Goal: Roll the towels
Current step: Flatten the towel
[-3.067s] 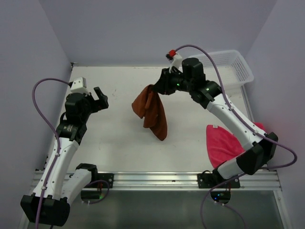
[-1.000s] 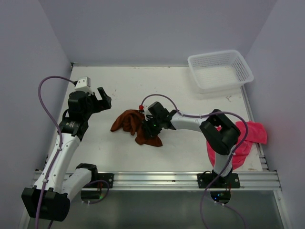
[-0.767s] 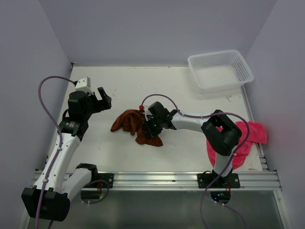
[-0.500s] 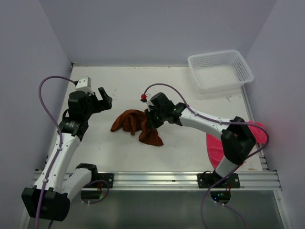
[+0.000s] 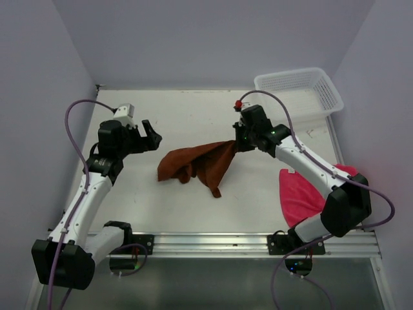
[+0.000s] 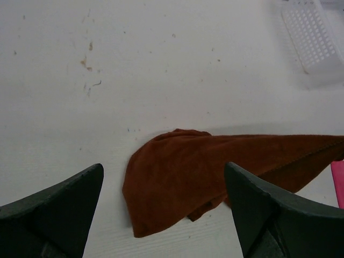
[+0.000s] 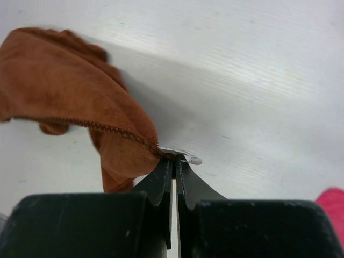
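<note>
The rust-brown towel [image 5: 197, 163] lies stretched across the middle of the table, its right corner lifted. My right gripper [image 5: 236, 143] is shut on that corner; the right wrist view shows the jaws pinching the hem and a white label [image 7: 173, 157], with the towel [image 7: 70, 91] trailing left. My left gripper [image 5: 152, 134] is open and empty, hovering left of the towel's other end; its wrist view shows the towel [image 6: 215, 172] between and beyond the fingers. The bright pink towel [image 5: 300, 194] lies crumpled at the right edge, partly under the right arm.
A white mesh basket [image 5: 298, 87] stands at the back right corner, also showing in the left wrist view [image 6: 312, 35]. Walls close in the table on the left, back and right. A metal rail [image 5: 213, 242] runs along the near edge.
My right gripper has risen and moved right and back with a corner of the brown towel, pulling the bunched towel out longer. My left gripper has shifted slightly right, still open.
</note>
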{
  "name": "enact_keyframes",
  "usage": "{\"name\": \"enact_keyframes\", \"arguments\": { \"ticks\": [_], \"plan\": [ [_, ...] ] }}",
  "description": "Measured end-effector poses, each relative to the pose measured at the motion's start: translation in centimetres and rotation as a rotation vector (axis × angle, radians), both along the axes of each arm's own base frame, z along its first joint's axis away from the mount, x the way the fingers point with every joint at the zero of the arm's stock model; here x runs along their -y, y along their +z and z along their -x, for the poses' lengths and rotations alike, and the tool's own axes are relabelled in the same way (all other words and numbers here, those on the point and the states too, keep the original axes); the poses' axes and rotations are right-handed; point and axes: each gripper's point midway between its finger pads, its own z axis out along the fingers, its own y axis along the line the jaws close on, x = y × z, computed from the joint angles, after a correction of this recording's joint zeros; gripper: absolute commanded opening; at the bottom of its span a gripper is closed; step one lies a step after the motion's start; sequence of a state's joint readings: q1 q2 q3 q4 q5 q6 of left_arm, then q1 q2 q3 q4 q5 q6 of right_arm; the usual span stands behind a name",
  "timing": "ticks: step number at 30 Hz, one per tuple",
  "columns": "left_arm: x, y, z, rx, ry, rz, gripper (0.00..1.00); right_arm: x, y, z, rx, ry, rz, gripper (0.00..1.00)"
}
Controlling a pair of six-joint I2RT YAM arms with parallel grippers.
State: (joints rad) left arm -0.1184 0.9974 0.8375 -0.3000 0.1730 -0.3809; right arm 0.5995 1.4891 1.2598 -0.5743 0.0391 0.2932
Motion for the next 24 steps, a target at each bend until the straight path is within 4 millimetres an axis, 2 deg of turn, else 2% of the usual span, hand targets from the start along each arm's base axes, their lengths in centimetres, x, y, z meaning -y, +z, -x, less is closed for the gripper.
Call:
{"name": "enact_keyframes", "arguments": {
  "ticks": [2, 5, 12, 16, 19, 24],
  "plan": [
    [0.6, -0.7, 0.0, -0.022, -0.026, 0.001, 0.94, 2.9, -0.7, -0.7, -0.021, -0.086, 0.006, 0.00],
    [1.6, -1.5, 0.1, -0.050, -0.063, -0.001, 0.90, 4.9, -1.5, -1.0, -0.049, -0.146, 0.010, 0.00],
    [5.7, -2.3, 1.5, -0.065, -0.176, -0.039, 0.83, 5.4, -2.6, -1.0, -0.084, -0.160, 0.008, 0.00],
    [8.8, -2.6, 3.5, -0.062, -0.251, -0.040, 0.76, 5.9, -3.5, -1.5, -0.117, -0.182, 0.001, 0.00],
    [10.5, -4.1, 5.7, -0.088, -0.291, -0.040, 0.69, 6.5, -4.3, -1.8, -0.146, -0.202, -0.006, 0.00],
    [12.6, -8.0, 9.2, -0.156, -0.351, -0.071, 0.63, 6.7, -4.4, -2.0, -0.157, -0.215, -0.024, 0.00]
  ]
}}
